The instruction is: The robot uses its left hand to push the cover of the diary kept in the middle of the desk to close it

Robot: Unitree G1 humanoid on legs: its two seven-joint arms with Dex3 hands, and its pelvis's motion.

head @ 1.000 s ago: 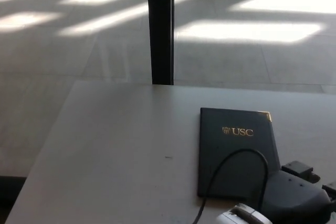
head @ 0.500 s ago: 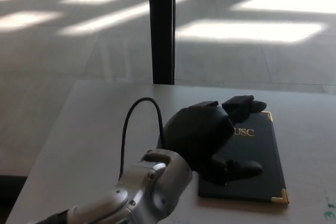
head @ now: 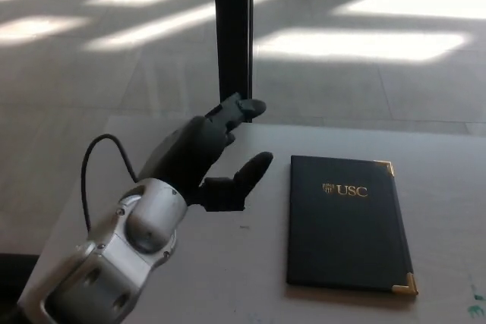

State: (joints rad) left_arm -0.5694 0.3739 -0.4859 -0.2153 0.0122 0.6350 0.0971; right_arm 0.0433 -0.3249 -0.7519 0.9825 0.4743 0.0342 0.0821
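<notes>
While raised above the grey desk (head: 190,263) at picture left, held nothing: left hand (head: 205,157), fingers (head: 241,105) spread apart and thumb (head: 247,172) pointing toward the diary, clear of it. Trailed a black cable (head: 95,158) looping off the silver wrist (head: 148,214). Behind, stood a dark vertical post (head: 232,36) at the desk's far edge. Further right, lay closed and flat on the desk: dark diary (head: 345,225) with gold "USC" lettering and gold corner caps. Right hand out of view.
</notes>
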